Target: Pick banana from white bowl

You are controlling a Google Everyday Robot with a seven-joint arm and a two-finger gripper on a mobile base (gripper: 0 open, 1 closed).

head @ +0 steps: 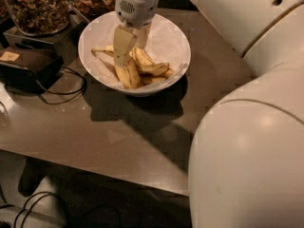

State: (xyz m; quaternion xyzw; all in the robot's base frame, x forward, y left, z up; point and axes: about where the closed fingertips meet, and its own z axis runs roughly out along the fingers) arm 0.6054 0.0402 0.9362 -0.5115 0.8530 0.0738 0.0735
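Observation:
The white bowl [175, 37] stands at the back of the table, lined with white paper, with several speckled yellow bananas in it. The long curved banana [107, 49] points its thin stem to the bowl's left and runs under the gripper. Shorter bananas [152, 69] lie to the right of it. My gripper [132, 44] hangs straight down from above, over the bowl, with its tips still above the bananas near the bowl's middle. The gripper hides the middle of the long banana.
Glass jars of nuts [35, 6] stand at the back left. A black box [28, 63] with cables lies left of the bowl. My large white arm [247, 141] fills the right side. The table's front edge [95, 167] runs along the bottom.

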